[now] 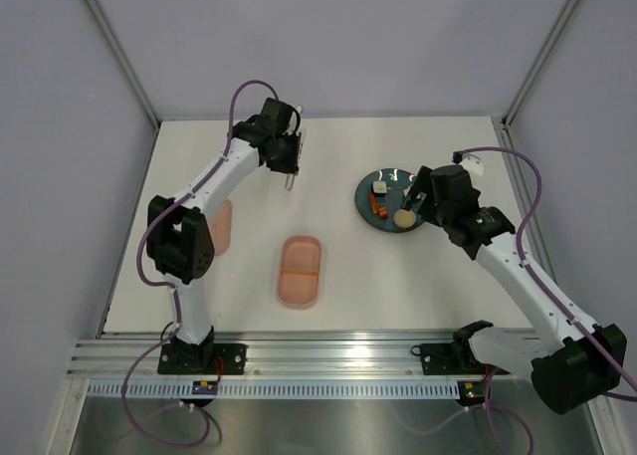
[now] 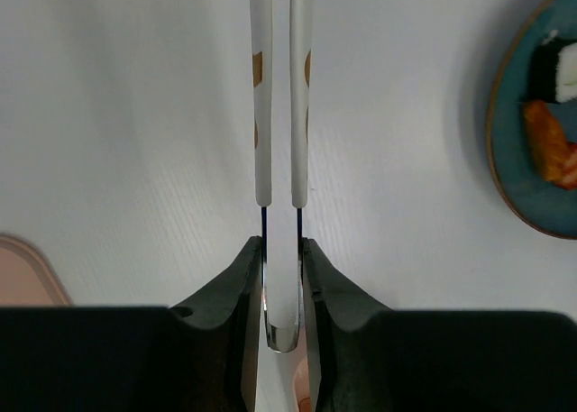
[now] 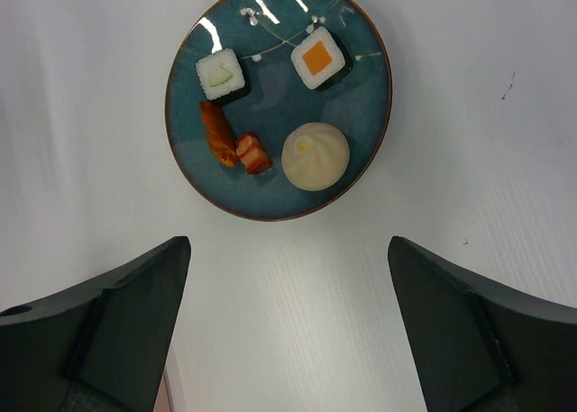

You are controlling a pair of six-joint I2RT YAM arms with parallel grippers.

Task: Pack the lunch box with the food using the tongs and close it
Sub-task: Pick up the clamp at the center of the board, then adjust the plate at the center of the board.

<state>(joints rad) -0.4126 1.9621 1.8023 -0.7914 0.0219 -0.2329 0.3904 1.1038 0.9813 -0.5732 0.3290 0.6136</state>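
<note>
Lid [image 1: 223,226]: pink, flat on the worktop [image 1: 398,286] at the left, partly hidden under the left arm.
Left end effector [image 1: 289,161]: over the far left part of the worktop, clenched on the tongs [image 1: 291,176]. In the left wrist view its dark fingers [image 2: 239,286] press on both sides of the bent end of the tongs [image 2: 261,114].
Tongs: the two pale arms are squeezed almost parallel with a thin gap between them, and they reach straight out from the end effector [image 2: 281,250]. Whether the tips touch the worktop I cannot tell.
Lunch box [image 1: 300,271]: salmon pink with two compartments, uncovered, near the front middle between the two arm bases, just right of the lid and apart from it.
Plate [image 1: 393,179]: dark teal and round, right of centre, well apart from the lunch box.
Food: all on the plate [image 3: 270,114] — a rice roll with a green centre [image 3: 222,75], a rice roll with an orange centre [image 3: 319,59], two orange-red sausage bits [image 3: 219,132] and a round beige bun [image 3: 315,157].
Right end effector [image 1: 423,198]: over the plate's right side, jaws spread wide — released, grasping nothing [image 3: 288,245].
</note>
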